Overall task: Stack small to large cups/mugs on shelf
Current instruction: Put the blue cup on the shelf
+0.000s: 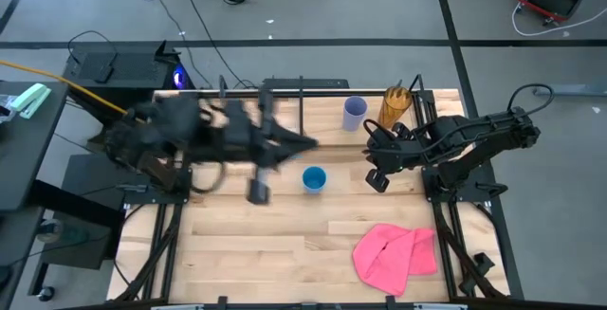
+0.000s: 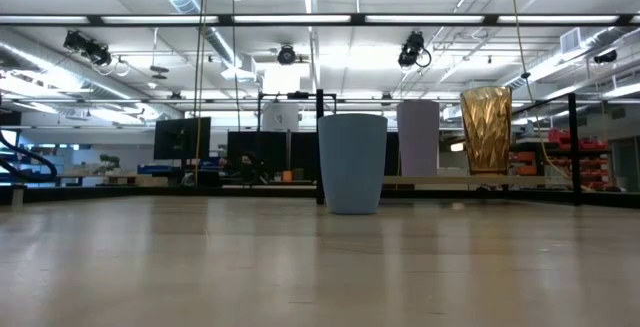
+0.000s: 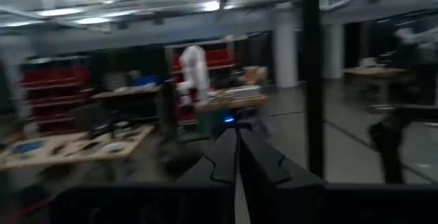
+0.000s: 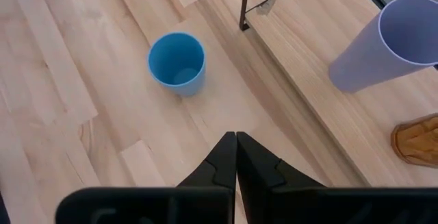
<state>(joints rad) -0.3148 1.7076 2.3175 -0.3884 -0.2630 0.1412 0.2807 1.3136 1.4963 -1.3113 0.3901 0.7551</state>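
A short blue cup (image 1: 314, 179) (image 4: 177, 63) (image 2: 352, 162) stands upright on its base on the wooden table, mouth up. On the shelf (image 1: 327, 125) (image 4: 301, 59) behind it, a lavender cup (image 1: 355, 113) (image 4: 383, 42) (image 2: 418, 137) and an amber cup (image 1: 395, 106) (image 2: 486, 129) stand on their bases side by side. My left gripper (image 1: 309, 143) (image 3: 237, 148) is shut on nothing; it is held high and points level toward the right, near the shelf's thin black post (image 1: 302, 111). My right gripper (image 1: 376, 181) (image 4: 236, 142) is shut on nothing, slanting down over the table right of the blue cup.
A crumpled pink cloth (image 1: 396, 253) lies at the table's near right. Black frame rails (image 1: 446, 225) run along both sides of the table. Bare planks (image 1: 247, 244) stretch across the near left half.
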